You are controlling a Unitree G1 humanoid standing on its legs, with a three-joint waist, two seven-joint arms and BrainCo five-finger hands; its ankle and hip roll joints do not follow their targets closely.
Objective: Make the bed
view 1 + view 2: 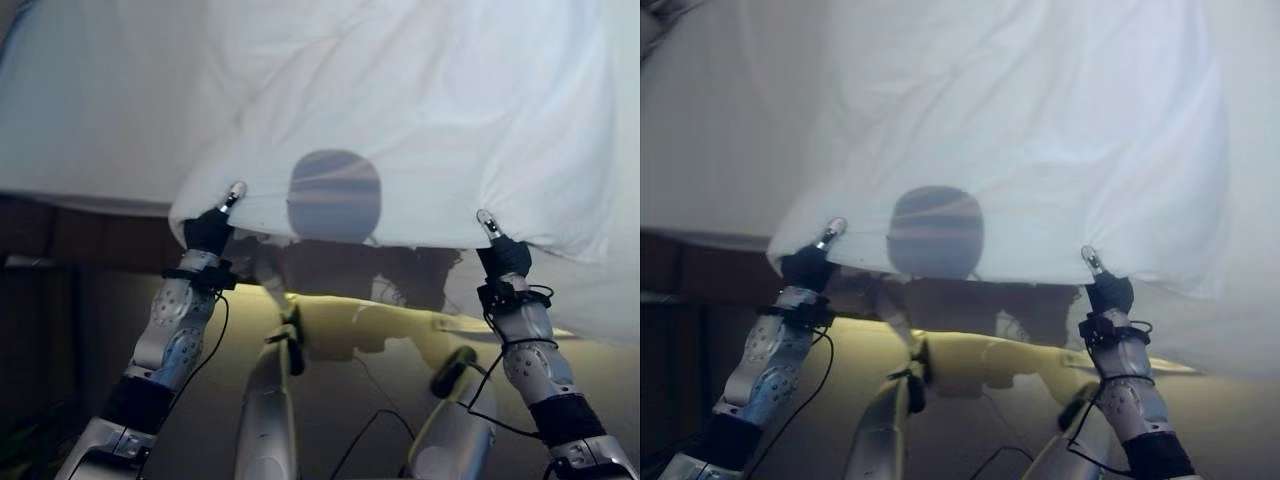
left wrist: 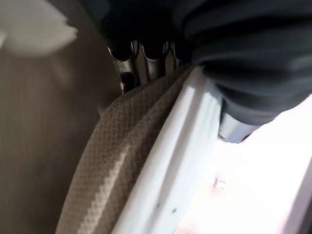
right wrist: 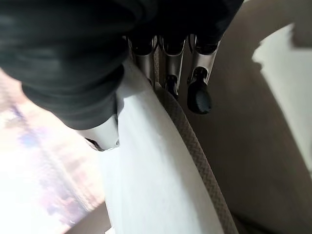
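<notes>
The bed point(image 1: 90, 110) takes up the whole upper part of the head views, and the white sheet point(image 1: 420, 120) is spread over it with its near edge lifted off the bed's front side. That sheet looks light, soft and floppy, so I'd guess it'll sag and billow wherever it isn't held, and probably slide a bit between smooth fingers. Best place to hold it is right at the hem, two spots well apart, which is pretty much what's going on.

Left hand point(image 1: 212, 225) has the sheet's edge pinched toward the bed's left, right hand point(image 1: 497, 245) has it toward the right, both closed on the cloth.

From the head you just see a fingertip poking up over the hem at each hand. The wrist views show the actual grip: fingers point(image 2: 146, 63) curled with the cloth running under them, plus a tan woven layer point(image 2: 107, 161) bunched in alongside the white, which the head views don't show at all. Same on the right, where it reads as a thin tan band point(image 3: 197, 151).
</notes>
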